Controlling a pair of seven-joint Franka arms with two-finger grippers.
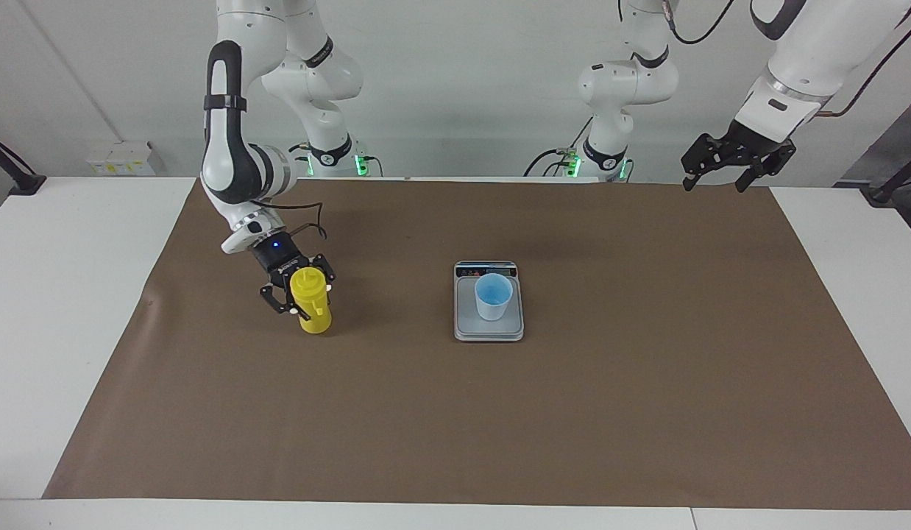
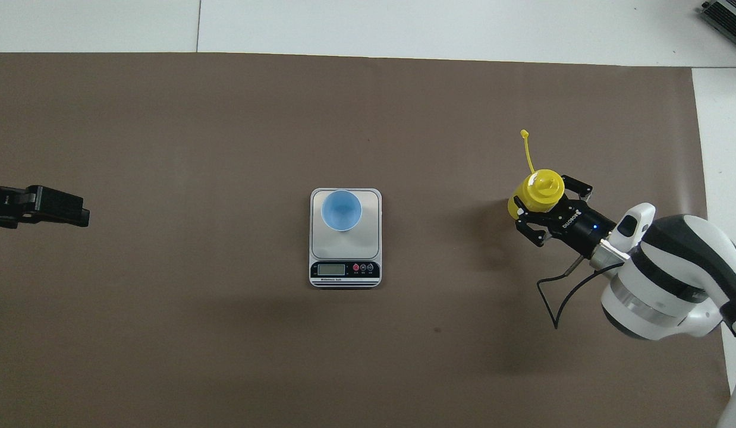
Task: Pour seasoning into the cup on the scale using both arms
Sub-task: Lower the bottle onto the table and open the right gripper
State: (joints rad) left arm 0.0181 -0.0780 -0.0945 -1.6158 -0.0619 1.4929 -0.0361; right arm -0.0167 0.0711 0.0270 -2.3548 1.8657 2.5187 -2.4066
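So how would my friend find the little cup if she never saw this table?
Look at the brown mat covering the table, then find the flat silver-grey kitchen scale in its middle. The paper cup stands upright on that scale's plate. It is pale outside and bright light-blue inside, shorter than the yellow squeeze bottle toward the right arm's end.

Right arm [image 1: 227, 158] comes down from its base and bends at the elbow, wrist angled down toward the table. Right gripper [image 1: 299, 298] sits low at the right arm's end of the table, fingers [image 2: 521, 209] bracketing the seasoning [image 1: 312, 303]; whether they press it cannot be told. Left arm [image 1: 798, 62] waits, raised. Left gripper [image 1: 713, 180] hangs with its jaws spread, holding nothing.
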